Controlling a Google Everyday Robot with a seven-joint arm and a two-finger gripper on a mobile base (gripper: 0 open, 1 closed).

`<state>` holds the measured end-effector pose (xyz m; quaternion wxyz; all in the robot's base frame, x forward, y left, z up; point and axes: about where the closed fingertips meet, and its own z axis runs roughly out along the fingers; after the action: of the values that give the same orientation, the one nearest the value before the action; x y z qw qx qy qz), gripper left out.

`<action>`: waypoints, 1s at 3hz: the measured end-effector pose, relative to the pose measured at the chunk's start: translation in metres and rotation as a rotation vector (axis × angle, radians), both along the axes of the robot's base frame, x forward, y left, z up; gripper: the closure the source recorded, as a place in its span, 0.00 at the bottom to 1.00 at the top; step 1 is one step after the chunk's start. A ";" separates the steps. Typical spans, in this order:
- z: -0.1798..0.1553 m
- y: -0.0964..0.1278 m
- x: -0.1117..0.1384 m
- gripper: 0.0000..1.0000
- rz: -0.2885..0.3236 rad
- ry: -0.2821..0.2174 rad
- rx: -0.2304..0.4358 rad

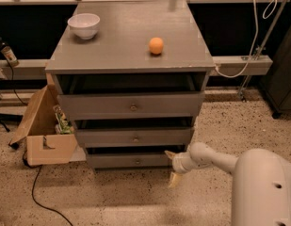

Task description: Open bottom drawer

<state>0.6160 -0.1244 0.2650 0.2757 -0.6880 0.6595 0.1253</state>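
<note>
The grey cabinet [131,55] has three drawers. The bottom drawer [112,161] is the shallowest and lowest, with a small round knob [138,161] at its centre. My gripper [171,166] is low by the floor at the right end of the bottom drawer's front, to the right of the knob. Its fingers are spread open, one finger [169,153] by the drawer's right corner and the other pointing down at the floor. It holds nothing. My white arm [215,158] reaches in from the lower right.
A white bowl [84,25] and an orange ball [156,45] sit on the cabinet top. An open cardboard box [44,131] stands on the floor left of the cabinet. A black cable [41,201] runs over the floor at the lower left.
</note>
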 end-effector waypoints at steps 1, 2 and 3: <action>-0.024 -0.004 0.021 0.00 0.004 -0.018 -0.045; -0.044 -0.007 0.041 0.00 -0.009 -0.031 -0.095; -0.059 -0.008 0.061 0.00 -0.025 -0.043 -0.154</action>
<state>0.6769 -0.1324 0.2064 0.2376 -0.7015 0.6695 0.0561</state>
